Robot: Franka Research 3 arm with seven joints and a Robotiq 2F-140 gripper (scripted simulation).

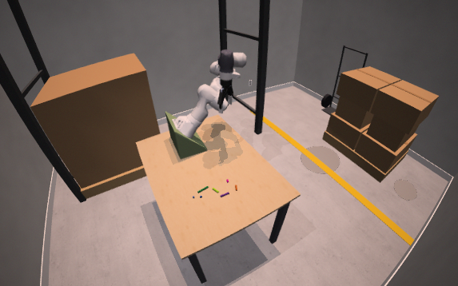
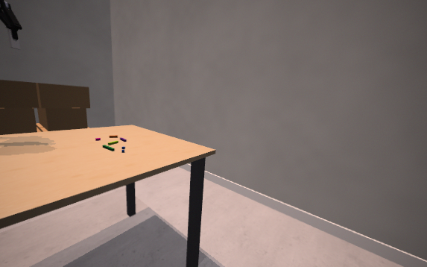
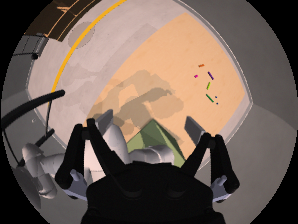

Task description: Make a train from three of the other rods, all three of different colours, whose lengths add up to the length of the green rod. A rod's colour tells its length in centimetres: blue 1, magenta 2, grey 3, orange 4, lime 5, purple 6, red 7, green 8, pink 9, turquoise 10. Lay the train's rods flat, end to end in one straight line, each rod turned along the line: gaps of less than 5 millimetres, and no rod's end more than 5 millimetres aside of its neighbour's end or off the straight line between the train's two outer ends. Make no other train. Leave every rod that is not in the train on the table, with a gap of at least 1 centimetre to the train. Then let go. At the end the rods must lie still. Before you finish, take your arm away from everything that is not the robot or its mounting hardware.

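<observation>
Several small rods lie scattered near the middle of the wooden table (image 1: 214, 180). The green rod (image 1: 202, 189) lies at the left of the group, the lime rod (image 1: 215, 190) beside it, the purple rod (image 1: 225, 195) in front. The magenta rod (image 1: 227, 180) and the orange rod (image 1: 236, 187) lie to the right. Two blue rods (image 1: 201, 196) (image 1: 193, 196) lie apart at the front left. All show again in the exterior view: green (image 2: 108, 148), lime (image 2: 112, 142), orange (image 2: 113, 136), purple (image 2: 123, 139), magenta (image 2: 97, 139), blue (image 2: 123, 149). My gripper (image 1: 223, 101) hangs high above the table's far end, open and empty, far from the rods (image 3: 208, 86).
The arm's green wedge base (image 1: 182, 137) stands at the table's far end. A large brown box (image 1: 94, 116) stands left of the table, a black post (image 1: 260, 68) behind it, stacked cartons (image 1: 378, 116) at the right.
</observation>
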